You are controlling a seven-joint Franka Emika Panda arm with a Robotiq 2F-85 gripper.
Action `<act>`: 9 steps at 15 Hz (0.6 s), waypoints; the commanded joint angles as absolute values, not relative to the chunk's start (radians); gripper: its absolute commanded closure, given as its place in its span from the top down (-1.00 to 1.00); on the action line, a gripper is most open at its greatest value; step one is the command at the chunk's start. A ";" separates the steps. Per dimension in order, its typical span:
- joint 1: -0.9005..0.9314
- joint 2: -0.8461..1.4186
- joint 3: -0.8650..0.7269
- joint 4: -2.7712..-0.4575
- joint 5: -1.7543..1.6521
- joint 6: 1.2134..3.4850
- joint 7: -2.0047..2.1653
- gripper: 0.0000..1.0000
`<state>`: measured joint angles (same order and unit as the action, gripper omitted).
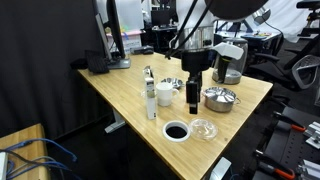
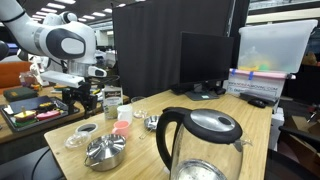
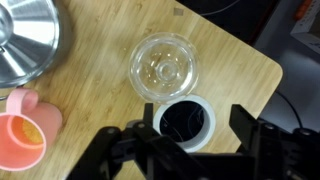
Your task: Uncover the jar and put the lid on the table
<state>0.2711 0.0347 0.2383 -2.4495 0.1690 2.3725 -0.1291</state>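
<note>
Hovering over the table [image 1: 120, 90]: gripper [image 3: 197, 135], fingers [image 3: 150, 138] spread wide, holding nothing. Lid [image 3: 165, 65]: flat on the table, just beside the black hole [image 3: 185, 122], clear of both fingers. Jar [image 2: 152, 122]: farther along the table, near the pink cup [image 2: 122, 128], well apart from the lid. Steel pot [image 3: 25, 40]: at the wrist view's corner. Kettle [image 2: 200, 145]: foreground of an exterior view.
</note>
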 commanded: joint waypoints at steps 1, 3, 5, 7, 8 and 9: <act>0.255 -0.013 0.244 -2.417 0.258 2.308 -0.215 1.00; 0.257 -0.094 0.238 -2.420 0.302 2.285 -0.268 1.00; 0.268 -0.196 0.223 -2.431 0.322 2.245 -0.302 1.00; 0.275 -0.169 0.221 -2.405 0.297 2.255 -0.265 1.00; 0.278 -0.211 0.217 -2.408 0.299 2.235 -0.266 1.00; 0.279 -0.220 0.216 -2.415 0.299 2.235 -0.264 1.00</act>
<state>0.2698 -0.2204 0.2254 -2.4160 0.3016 2.2363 -0.2666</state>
